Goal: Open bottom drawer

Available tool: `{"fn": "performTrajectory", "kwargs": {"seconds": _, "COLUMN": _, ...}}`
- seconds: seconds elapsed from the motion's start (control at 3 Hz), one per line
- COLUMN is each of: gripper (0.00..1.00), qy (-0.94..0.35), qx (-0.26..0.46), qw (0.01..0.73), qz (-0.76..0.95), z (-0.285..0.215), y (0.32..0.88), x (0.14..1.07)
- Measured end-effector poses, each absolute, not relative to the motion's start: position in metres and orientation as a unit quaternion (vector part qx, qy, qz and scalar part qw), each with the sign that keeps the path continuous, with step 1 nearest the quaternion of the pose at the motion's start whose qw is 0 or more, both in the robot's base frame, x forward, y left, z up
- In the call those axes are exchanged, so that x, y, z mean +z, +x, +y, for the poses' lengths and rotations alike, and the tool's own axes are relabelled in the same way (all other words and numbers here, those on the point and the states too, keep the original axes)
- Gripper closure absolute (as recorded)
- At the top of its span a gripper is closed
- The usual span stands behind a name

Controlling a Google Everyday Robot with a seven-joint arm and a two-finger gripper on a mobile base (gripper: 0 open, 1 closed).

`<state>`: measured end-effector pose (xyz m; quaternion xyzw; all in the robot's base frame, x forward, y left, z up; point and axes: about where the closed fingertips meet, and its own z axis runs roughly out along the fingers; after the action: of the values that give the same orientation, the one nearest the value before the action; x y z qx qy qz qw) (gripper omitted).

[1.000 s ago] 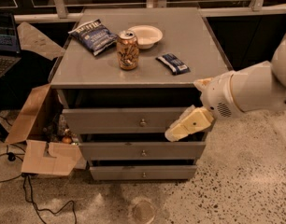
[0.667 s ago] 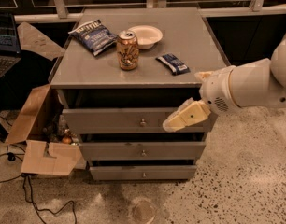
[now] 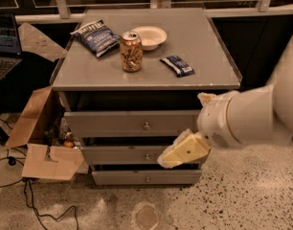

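The grey cabinet [image 3: 146,80] has three drawer fronts. The bottom drawer [image 3: 118,177] is the slimmest front, closed, with a small round metal knob [image 3: 147,179]. My gripper [image 3: 177,152] is cream coloured and hangs in front of the middle drawer's right half, just above the bottom drawer and right of its knob. It touches no knob. The white arm [image 3: 242,121] comes in from the right and hides the drawers' right ends.
On the cabinet top stand a drink can [image 3: 131,51], a white bowl [image 3: 148,36], a blue chip bag [image 3: 96,36] and a dark snack bar [image 3: 177,65]. An open cardboard box [image 3: 41,143] and cables [image 3: 36,210] lie on the floor at left. A laptop [image 3: 4,47] sits far left.
My gripper has moved nearer the camera, staying at the same height. The drawers have not moved.
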<state>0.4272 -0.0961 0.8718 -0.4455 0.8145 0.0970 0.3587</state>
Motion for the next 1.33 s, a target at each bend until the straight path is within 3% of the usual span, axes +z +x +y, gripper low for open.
{"fn": "performTrajectory", "kwargs": {"seconds": 0.33, "gripper": 0.00, "qy": -0.413, "qx": 0.094, "qw": 0.373, "qz": 0.826, "z": -0.087, "y": 0.418, "x": 0.829}}
{"fn": "performTrajectory", "kwargs": {"seconds": 0.67, "gripper": 0.00, "qy": -0.369, "qx": 0.105, "qw": 0.410, "qz": 0.827, "z": -0.092, "y": 0.447, "x": 0.795}}
{"fn": "performTrajectory", "kwargs": {"seconds": 1.0, "gripper": 0.01, "qy": -0.299, "qx": 0.118, "qw": 0.463, "qz": 0.826, "z": -0.119, "y": 0.512, "x": 0.757}}
{"fn": "performTrajectory", "kwargs": {"seconds": 1.33, "gripper": 0.23, "qy": -0.287, "qx": 0.124, "qw": 0.462, "qz": 0.830, "z": -0.122, "y": 0.517, "x": 0.743}}
